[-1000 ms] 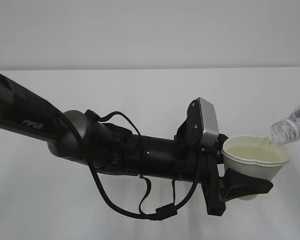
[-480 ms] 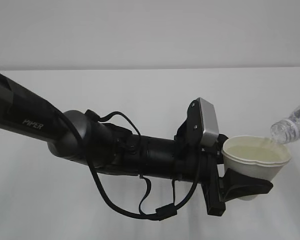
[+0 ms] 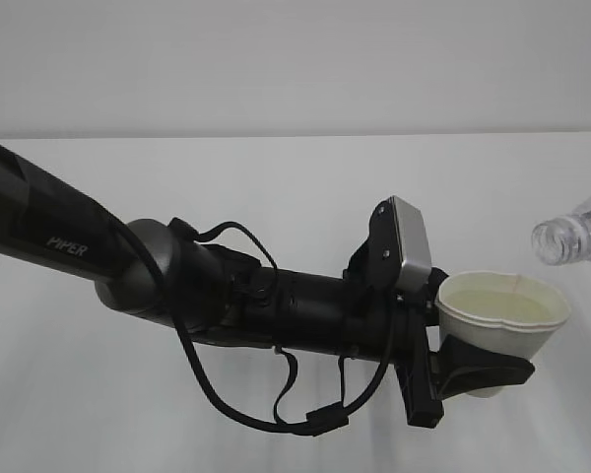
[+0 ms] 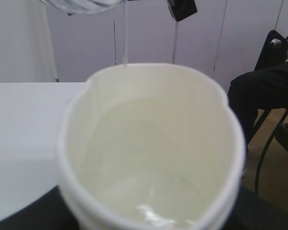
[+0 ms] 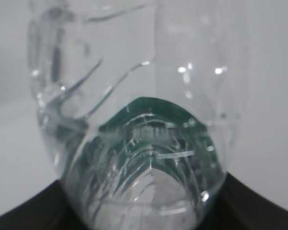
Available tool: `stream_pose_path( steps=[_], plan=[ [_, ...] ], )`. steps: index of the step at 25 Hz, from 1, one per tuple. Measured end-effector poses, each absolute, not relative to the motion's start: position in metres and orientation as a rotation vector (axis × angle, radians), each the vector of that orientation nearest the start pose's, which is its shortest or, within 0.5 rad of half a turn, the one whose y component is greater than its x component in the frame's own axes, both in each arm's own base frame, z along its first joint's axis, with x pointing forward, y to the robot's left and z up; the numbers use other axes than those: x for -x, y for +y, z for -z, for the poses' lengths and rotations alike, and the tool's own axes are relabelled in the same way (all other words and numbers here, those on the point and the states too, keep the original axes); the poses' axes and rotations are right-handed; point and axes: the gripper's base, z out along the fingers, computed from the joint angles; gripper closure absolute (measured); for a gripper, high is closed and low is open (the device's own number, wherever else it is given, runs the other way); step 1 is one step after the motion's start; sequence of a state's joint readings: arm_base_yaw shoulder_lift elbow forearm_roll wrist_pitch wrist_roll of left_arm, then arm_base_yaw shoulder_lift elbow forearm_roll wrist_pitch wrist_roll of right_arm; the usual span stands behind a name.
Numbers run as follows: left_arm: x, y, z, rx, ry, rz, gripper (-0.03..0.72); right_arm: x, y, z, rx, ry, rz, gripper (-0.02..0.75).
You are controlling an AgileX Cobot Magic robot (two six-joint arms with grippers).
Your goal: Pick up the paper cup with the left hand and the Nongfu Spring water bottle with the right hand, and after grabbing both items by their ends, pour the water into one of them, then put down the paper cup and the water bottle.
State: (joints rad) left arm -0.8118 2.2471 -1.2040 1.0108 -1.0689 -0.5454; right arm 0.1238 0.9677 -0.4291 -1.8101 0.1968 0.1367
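We take the paper cup (image 3: 502,313) as our landmark: it sits upright between the jaws of the left hand (image 3: 470,367), whose arm (image 3: 128,261) stretches away to the cup's left, above the table (image 3: 276,187). Up and to the right of the cup's rim, apart from it, we see the open neck of the Nongfu Spring water bottle (image 3: 574,236), lying tilted at the right edge. In the cup lies the water (image 4: 153,191).

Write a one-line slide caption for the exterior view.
Left hand holds paper cup of water; bottle tilted just above.
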Motion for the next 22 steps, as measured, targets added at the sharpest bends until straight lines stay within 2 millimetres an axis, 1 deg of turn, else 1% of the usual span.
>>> stream_pose_path(
  steps=[6,18,22],
  plan=[
    [-0.2467,-0.3580,-0.1154,-1.352,1.282,1.226,0.288,-0.1897,0.0061,-0.2528,1.490,1.539,1.073,0.318],
    [-0.2489,-0.3583,-0.1166,-1.317,1.295,1.226,0.288,-0.1897,0.0062,-0.2527,1.379,1.606,1.002,0.318],
    [-0.2489,-0.3583,-0.1166,-1.317,1.295,1.226,0.288,-0.1897,0.0062,-0.2527,1.311,1.644,0.959,0.318]
  ],
)
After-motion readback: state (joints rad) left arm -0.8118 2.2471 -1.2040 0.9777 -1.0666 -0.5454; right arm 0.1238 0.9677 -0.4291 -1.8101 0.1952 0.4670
